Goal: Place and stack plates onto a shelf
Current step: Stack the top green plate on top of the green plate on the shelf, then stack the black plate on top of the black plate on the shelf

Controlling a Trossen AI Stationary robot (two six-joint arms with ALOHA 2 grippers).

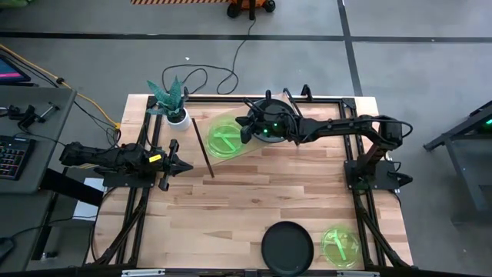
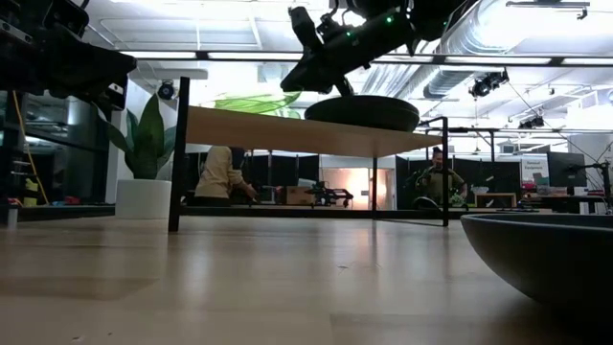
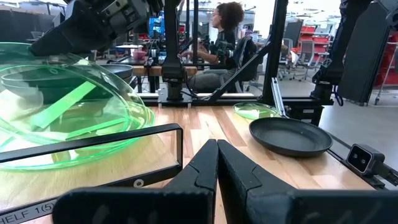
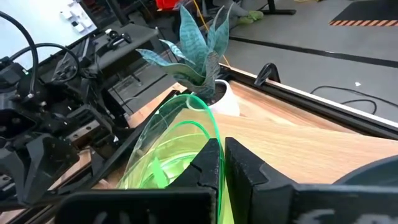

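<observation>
The shelf (image 2: 287, 130) stands at the table's far side, a light board on black legs. My right gripper (image 4: 221, 148) reaches over it from the right and is shut on a translucent green plate (image 1: 222, 139), which is tilted above the board. Beside it a dark grey plate (image 2: 369, 112) lies on the shelf under the right arm. A second dark plate (image 1: 287, 247) and a second green plate (image 1: 340, 245) lie flat on the table near its near edge. My left gripper (image 1: 183, 164) waits shut at the table's left, just left of the shelf. My right gripper pinches the green plate's rim (image 4: 213, 138) between its two fingers, on the plate's right side. The fingers come from the table's right, slanting down. The plate is tilted, the held side raised and the opposite side (image 3: 68, 152) low over the shelf board; whether it touches there, I cannot tell.
A potted plant (image 1: 173, 104) stands at the shelf's far left corner. The shelf's black leg (image 1: 203, 148) runs close to my left gripper. Cables lie beyond the table's far edge. People sit in the room behind the table (image 3: 221, 43).
</observation>
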